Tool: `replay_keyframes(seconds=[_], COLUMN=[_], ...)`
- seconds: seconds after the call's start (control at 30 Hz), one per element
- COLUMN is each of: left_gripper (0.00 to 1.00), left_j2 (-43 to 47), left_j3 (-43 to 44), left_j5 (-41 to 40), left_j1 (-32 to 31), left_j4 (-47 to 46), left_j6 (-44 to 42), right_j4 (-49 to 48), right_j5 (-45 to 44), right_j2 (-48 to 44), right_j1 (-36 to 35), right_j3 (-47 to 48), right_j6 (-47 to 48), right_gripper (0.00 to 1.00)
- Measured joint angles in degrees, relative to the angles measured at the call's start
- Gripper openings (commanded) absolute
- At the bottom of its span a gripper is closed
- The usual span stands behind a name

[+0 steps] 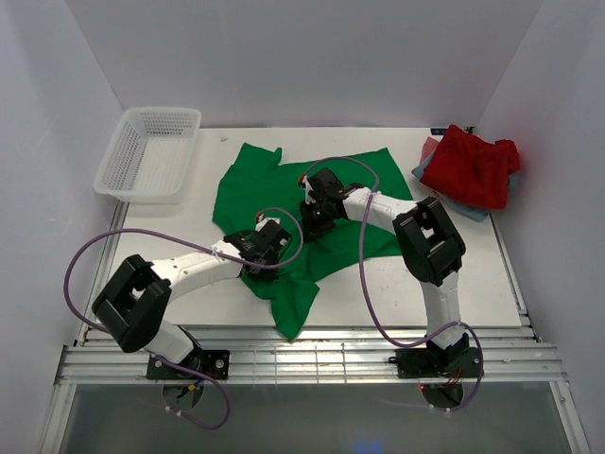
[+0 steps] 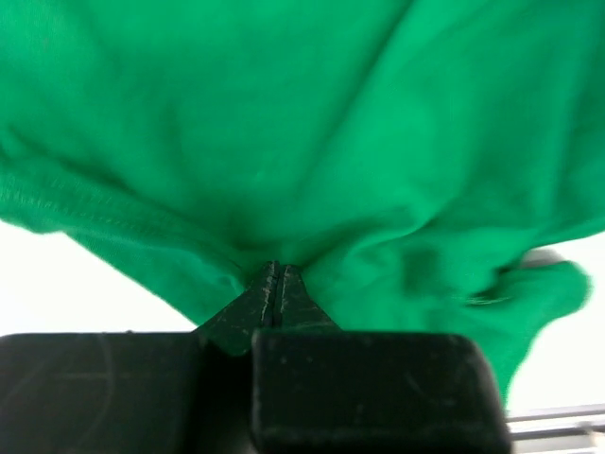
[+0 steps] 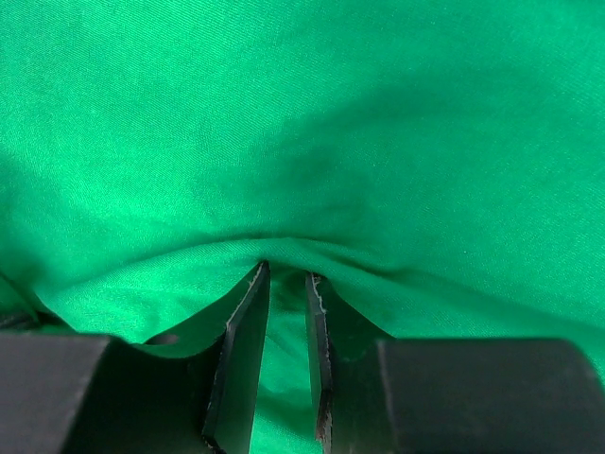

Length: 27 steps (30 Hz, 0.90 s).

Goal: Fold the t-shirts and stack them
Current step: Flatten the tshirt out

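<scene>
Green t-shirt [image 1: 253, 189]: spread crumpled at the centre of the table [image 1: 473, 274]
Left gripper [image 2: 275, 270]: jaws pressed together on a pinch of the shirt's near edge
Right gripper [image 3: 286, 279]: narrow gap, a fold of green cloth beneath it (mid-shirt)
Red t-shirt [image 1: 470, 165]: heaped at the far right corner, well apart

A green t-shirt [image 1: 255, 189] of soft, matt knit cloth, finely wrinkled, with a stitched hem along one edge. Beneath it is a smooth white table [image 1: 487, 274] with a dull sheen. To the left of the green t-shirt is a white plastic mesh basket [image 1: 151, 156], faintly glossy. To its right is a red t-shirt [image 1: 473, 168] of matt, crumpled cloth. At the green t-shirt, the left gripper [image 2: 276, 270] and right gripper [image 3: 286, 274] have matt black, lightly scuffed bodies that look like plastic, and dull dark fingers.
</scene>
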<state>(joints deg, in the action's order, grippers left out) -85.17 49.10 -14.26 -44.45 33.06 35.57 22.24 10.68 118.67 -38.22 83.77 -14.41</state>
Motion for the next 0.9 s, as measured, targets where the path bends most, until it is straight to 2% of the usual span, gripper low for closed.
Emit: replay_keyframes(seconds=[0.13, 0.27, 0.4, 0.57, 0.73, 0.9], left_gripper=[0.00, 0.00, 0.00, 0.00, 0.00, 0.00], left_j2=[2.73, 11.37, 19.54, 23.23, 21.75, 9.01], left_j3=[-3.15, -6.01, -5.64, -3.80, -0.07, 6.75], left_j5=[-0.59, -0.33, 1.20, 1.11, 0.00, -0.33], left_j1=[0.00, -0.17, -0.48, -0.57, -0.57, -0.59], left_j4=[3.30, 9.18, 16.15, 26.10, 27.78, 19.37], left_j6=[0.66, 3.80, 8.28, 11.85, 12.70, 10.82], right_j4=[0.00, 0.00, 0.00, 0.04, 0.33, 1.46], right_j5=[0.00, 0.00, -0.02, -0.07, -0.42, -1.49], right_j2=[0.00, 0.00, 0.00, 0.00, 0.00, 0.00], right_j1=[0.00, 0.00, 0.00, 0.00, 0.00, -0.09], right_j3=[0.00, 0.00, 0.02, 0.04, 0.28, 0.81], right_j6=[0.00, -0.04, -0.04, -0.04, -0.02, 0.07], right_gripper=[0.29, 0.29, 0.29, 0.29, 0.29, 0.29])
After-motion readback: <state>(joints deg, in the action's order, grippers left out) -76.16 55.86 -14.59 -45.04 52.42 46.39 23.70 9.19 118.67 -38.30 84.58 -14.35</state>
